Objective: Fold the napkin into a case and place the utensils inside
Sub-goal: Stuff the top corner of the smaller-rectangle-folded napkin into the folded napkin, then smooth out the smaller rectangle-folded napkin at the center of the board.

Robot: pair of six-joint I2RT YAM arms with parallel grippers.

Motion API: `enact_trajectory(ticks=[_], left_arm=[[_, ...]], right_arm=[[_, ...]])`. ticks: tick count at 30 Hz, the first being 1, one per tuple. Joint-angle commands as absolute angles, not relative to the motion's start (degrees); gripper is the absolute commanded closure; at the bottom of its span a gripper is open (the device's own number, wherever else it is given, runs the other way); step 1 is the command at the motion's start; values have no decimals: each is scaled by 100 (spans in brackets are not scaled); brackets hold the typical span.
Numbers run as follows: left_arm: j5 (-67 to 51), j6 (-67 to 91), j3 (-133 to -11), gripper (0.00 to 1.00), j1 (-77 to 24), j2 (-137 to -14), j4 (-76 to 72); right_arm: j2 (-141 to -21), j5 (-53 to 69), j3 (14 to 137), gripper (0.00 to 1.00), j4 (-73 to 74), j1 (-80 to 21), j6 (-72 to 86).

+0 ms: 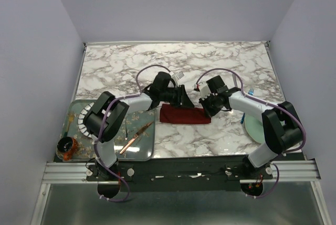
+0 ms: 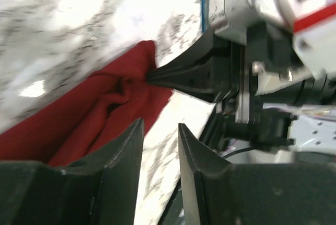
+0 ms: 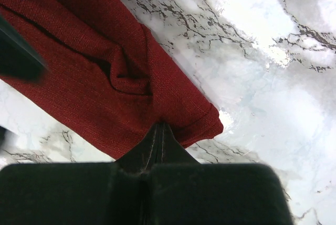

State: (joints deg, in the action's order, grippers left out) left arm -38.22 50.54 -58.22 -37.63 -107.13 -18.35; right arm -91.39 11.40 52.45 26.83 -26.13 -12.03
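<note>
The woven maroon napkin (image 1: 185,115) lies as a narrow, creased strip mid-way across the glossy veined marble table (image 1: 210,67), its right end pinched in the right gripper's (image 3: 159,128) tapered black tips, the left gripper's (image 2: 160,125) blocky jaws parted, gripping nothing.

no legible text, no brand marks, no readable numbers or signs
</note>
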Motion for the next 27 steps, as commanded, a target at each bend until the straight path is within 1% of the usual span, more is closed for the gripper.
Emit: enact_trajectory(ticks=[1,2,4,9,12,13,16,17,19,20,21,24,27], left_arm=[[-3824,3465,-5677,55,-3437,-10196,-406],[-3806,3280,-5686,52,-3419,-10134,-152],[-3998,3217,-5669,47,-3393,-10055,-149],[-4086,3270,-5818,44,-3480,-10212,-149],[-4263,2762,-5950,40,-3384,-10100,-35],[-4219,2603,-5881,40,-3271,-10003,-35],[-4184,1735,-5687,39,-3103,-9537,-229],[-4131,1088,-5660,40,-3059,-9406,-133],[-4131,241,-5581,41,-3050,-9028,-53],[-4122,-154,-5538,41,-3050,-8913,-9],[-4192,-915,-5511,41,-3041,-8747,-9],[-4219,-2105,-5695,42,-3154,-8832,482],[-4316,-2836,-5845,43,-3417,-9008,790]], right_arm=[[-9158,1098,5326,99,2883,-2593,-1230],[-9132,1125,5326,99,2883,-2593,-1248],[-9088,1169,5326,99,2883,-2601,-1248],[-8974,1396,5361,99,3058,-2601,-1274],[-8956,1441,5449,90,3339,-2593,-1222],[-8956,1407,5510,84,3401,-2593,-1178],[-8903,1415,5607,72,3533,-2566,-1037],[-8895,1441,5712,64,3568,-2566,-994],[-8886,1485,5809,60,3665,-2549,-984],[-8877,1503,5870,60,3691,-2540,-958],[-8877,1503,5976,59,3718,-2531,-958],[-9008,1494,6274,59,3709,-2505,-932],[-9262,1547,6486,59,3709,-2496,-897]])
